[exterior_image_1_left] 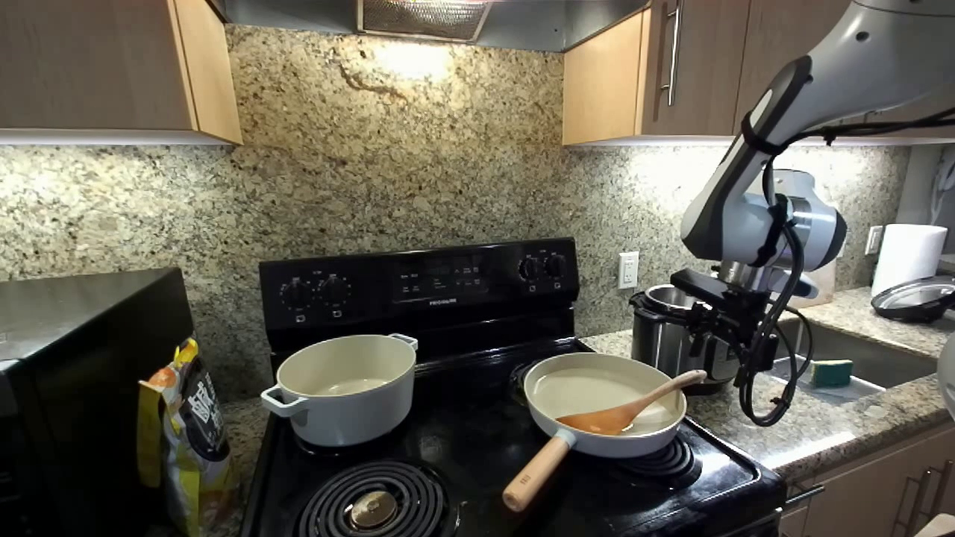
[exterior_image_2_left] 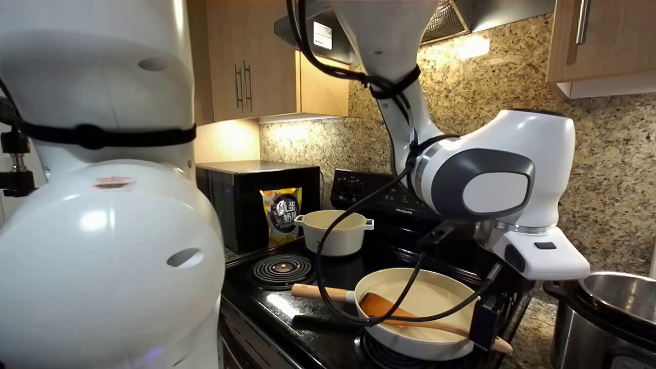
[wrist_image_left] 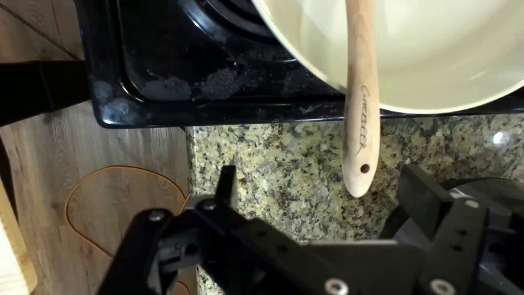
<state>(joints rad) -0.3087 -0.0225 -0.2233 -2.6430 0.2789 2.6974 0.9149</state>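
A black stovetop (exterior_image_1_left: 470,440) meets a speckled granite counter (wrist_image_left: 286,176), with a matching backsplash (exterior_image_1_left: 403,186) rising behind and wooden cabinets (exterior_image_1_left: 694,74) above. In both exterior views a pale pot (exterior_image_1_left: 351,418) stands toward the back, apart from the cream-lined pan (exterior_image_1_left: 582,384); a strip of dark stovetop lies between them. The wooden spatula (wrist_image_left: 361,102) rests in the pan, its blade inside and its handle crossing the rim to end over the counter. The gripper (wrist_image_left: 321,186) has its fingers spread wide and holds nothing; in the wrist view the handle's tip shows near the gap between them, though their difference in height is hard to tell. A pressure cooker (exterior_image_1_left: 656,343) stands close to the stovetop, tightening the room beside the gripper, and the sink (exterior_image_1_left: 880,356) lies farther along. In the wrist view the counter's edge drops to a wood floor (wrist_image_left: 135,147) where an orange cable (wrist_image_left: 118,167) curls. Black cables (exterior_image_2_left: 366,323) loop low, in front of the pan in an exterior view.
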